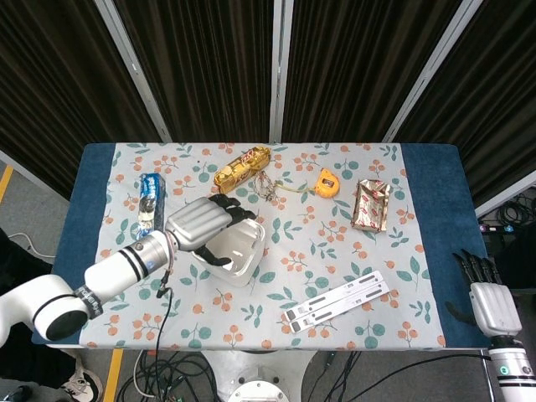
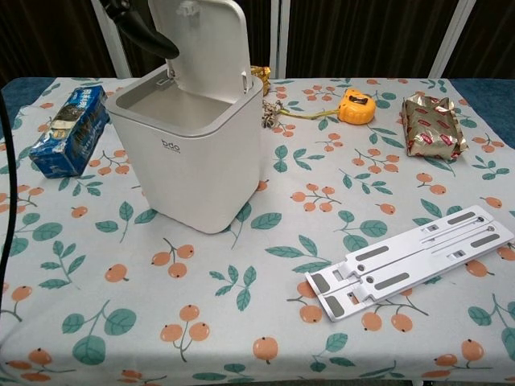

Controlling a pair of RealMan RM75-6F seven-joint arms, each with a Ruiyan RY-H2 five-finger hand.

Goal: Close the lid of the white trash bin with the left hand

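Item: white plastic trash bin [image 2: 193, 145] stood left-centre on tabletop [image 2: 241, 338], hinged lid [image 2: 211, 44] raised, left robot hand [image 1: 201, 224] over it, fingers spread, empty, apparently placed to push it shut.

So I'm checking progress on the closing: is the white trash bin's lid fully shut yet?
No: in the chest view the lid is raised above the white trash bin, its open inside showing beneath.
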